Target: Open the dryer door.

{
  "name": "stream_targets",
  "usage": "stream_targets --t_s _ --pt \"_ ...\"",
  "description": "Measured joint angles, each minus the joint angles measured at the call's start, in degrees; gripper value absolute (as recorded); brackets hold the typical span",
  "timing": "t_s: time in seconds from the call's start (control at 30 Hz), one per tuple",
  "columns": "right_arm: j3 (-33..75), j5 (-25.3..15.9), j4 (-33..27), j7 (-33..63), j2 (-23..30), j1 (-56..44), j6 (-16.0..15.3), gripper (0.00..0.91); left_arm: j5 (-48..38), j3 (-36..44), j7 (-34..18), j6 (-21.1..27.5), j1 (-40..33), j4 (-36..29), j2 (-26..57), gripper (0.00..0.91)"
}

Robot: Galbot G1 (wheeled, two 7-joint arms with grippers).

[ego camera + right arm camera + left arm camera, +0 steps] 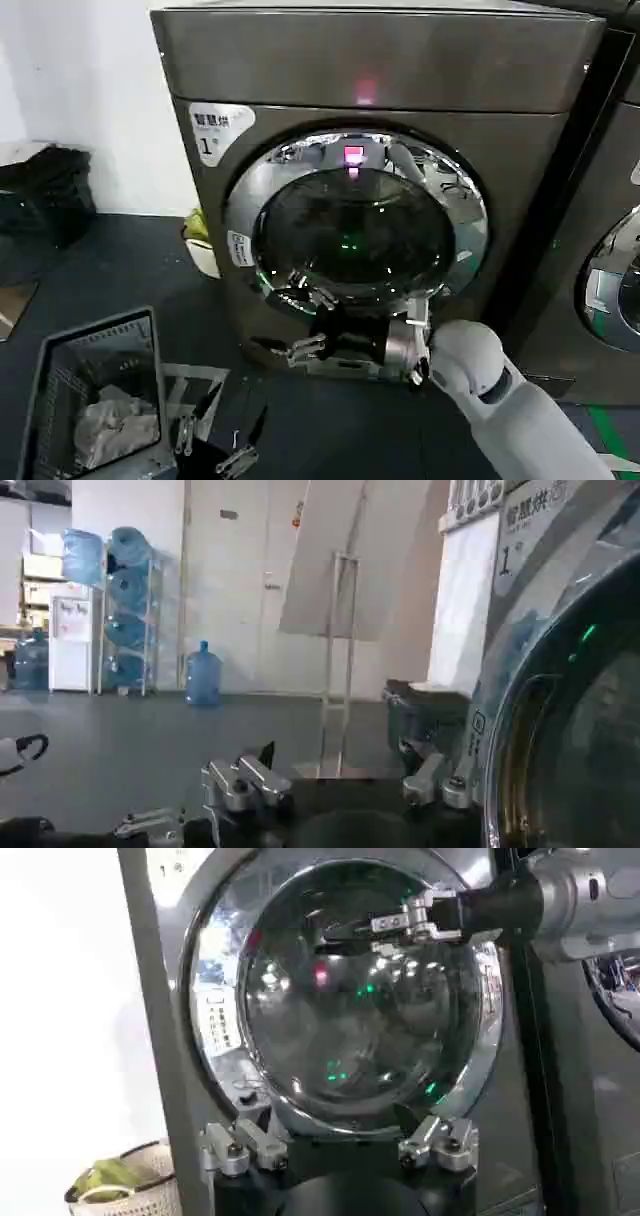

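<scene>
Right gripper (300, 350) spread open beside the door (355, 215) lower-left rim, gripping nothing; could skid off slick chrome without catching the edge. Left gripper (215, 440) idle, open, low.

The robot's right arm wears a smooth white shell with a rounded joint cap and a dark seam, narrowing to a brushed-silver wrist cylinder and black housing. The right end effector (300, 322) carries silver, screw-studded metal fingers. The left end effector (215, 432) shows black links with silver tips.
</scene>
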Motion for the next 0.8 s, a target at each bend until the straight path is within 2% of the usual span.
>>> stream_targets --t_s 0.1,0.37,0.57,0.8 --pt "0.3 -2.4 -1.6 -0.6 0.4 0.6 1.5 0.907 -0.8 0.2 0.6 0.0 -0.1 -0.1 0.1 0.907" --pt "-0.3 -3.5 -9.2 1.1 2.8 3.2 4.5 0.907 -0.8 0.4 0.3 0.1 -0.1 -0.7 0.0 0.907" --pt "-2.9 -4.8 -14.6 2.7 5.4 6.2 5.1 0.907 -0.9 -0.1 0.0 3.5 -0.6 -1.4 0.0 0.907" --pt "-6.3 -5.8 -20.0 3.5 9.0 9.6 6.9 0.907 -1.3 -0.6 -0.4 2.7 -1.0 -1.4 -0.4 0.907"
